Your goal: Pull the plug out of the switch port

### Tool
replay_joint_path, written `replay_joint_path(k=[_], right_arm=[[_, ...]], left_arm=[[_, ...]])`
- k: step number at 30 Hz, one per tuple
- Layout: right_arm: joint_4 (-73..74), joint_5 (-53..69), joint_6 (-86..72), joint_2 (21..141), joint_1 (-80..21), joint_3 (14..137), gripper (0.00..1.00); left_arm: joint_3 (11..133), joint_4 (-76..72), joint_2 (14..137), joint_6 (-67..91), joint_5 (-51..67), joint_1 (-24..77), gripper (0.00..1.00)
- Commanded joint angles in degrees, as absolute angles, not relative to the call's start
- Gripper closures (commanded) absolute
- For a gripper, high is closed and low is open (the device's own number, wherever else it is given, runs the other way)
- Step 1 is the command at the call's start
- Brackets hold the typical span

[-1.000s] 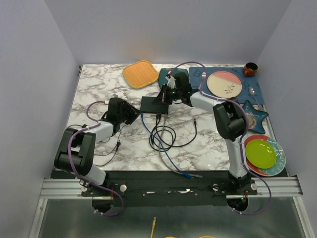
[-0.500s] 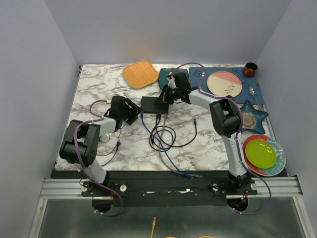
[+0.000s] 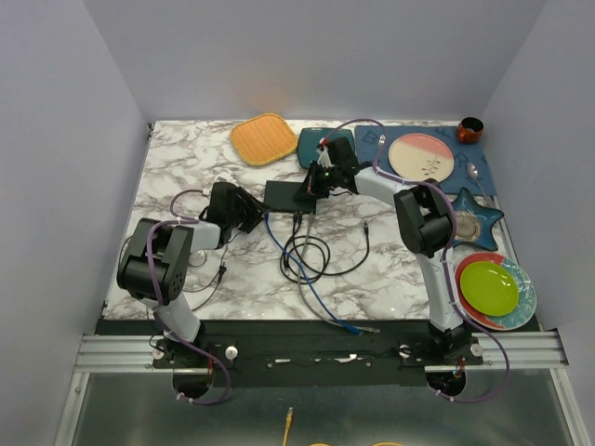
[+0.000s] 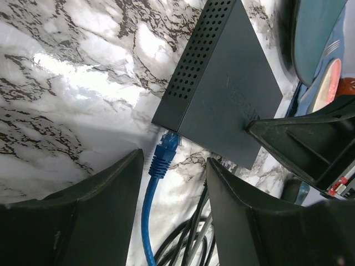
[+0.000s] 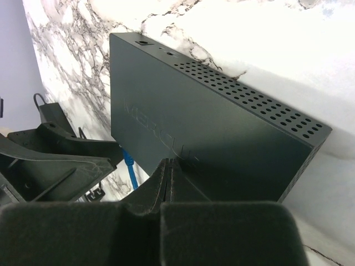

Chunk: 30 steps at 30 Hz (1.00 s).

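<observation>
A: Item 1, nearest: blue cable (image 4: pixel 147 221), running from the table's 5 o'clock up toward centre. Where does it end?
B: In the plug (image 4: pixel 165 151), seated in the switch (image 4: pixel 222 94) at its 7 o'clock corner. Not yet out.
A: Item 2: left gripper (image 4: pixel 175 166). Fingers?
B: Wide apart, one on either side of the plug, neither touching it. I judge they are placed to close on the plug's boot and draw it straight out toward 7 o'clock.
A: Item 3: switch. Location?
B: Flat on the marble, just past table centre toward 12 o'clock. Black leads (image 3: pixel 307 255) coiled at its 6 o'clock.
A: Item 4: right gripper (image 5: pixel 169 166). Fingers?
B: Pressed together, holding nothing, tips bearing down on the switch's lid at its 3 o'clock end. Likely purpose: to pin the light box so it doesn't slide with the pull.
A: Item 5, farthest?
B: Teal plate (image 3: pixel 307 144) at the switch's 1 o'clock, orange mat (image 3: pixel 263 138) at 11. Not involved.
</observation>
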<state>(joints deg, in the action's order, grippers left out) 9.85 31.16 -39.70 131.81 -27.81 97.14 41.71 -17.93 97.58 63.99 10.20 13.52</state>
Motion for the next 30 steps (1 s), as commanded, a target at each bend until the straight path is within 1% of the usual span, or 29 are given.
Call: replay_joint_path(k=[1, 7, 10, 14, 18, 25, 30], right_arm=[[11.2, 31.3, -39.9, 132.9, -28.3, 96.3, 0.99], [11.2, 32.1, -40.4, 133.8, -28.3, 96.9, 0.99], [11.1, 32.2, -40.5, 134.0, -28.3, 97.1, 0.99], [11.1, 32.3, -40.9, 134.3, -28.3, 97.5, 0.99], [11.1, 32.7, -41.2, 134.6, -28.3, 97.5, 0.99], [10.9, 32.7, -41.4, 135.2, -28.3, 97.6, 0.99], [10.7, 32.7, -41.4, 135.4, -28.3, 97.5, 0.99]], left_arm=[[37.4, -26.7, 99.1, 66.3, 12.6, 12.2, 0.37], [33.3, -40.1, 102.9, 70.7, 15.8, 11.2, 0.37], [33.0, -43.5, 104.6, 72.2, 16.6, 11.0, 0.4], [33.6, -45.6, 107.0, 73.5, 16.9, 11.0, 0.44], [33.4, -48.2, 109.0, 74.8, 17.5, 11.0, 0.53], [31.9, -50.7, 110.0, 75.6, 17.7, 11.0, 0.58], [31.1, -51.4, 109.7, 75.7, 17.5, 10.9, 0.58]])
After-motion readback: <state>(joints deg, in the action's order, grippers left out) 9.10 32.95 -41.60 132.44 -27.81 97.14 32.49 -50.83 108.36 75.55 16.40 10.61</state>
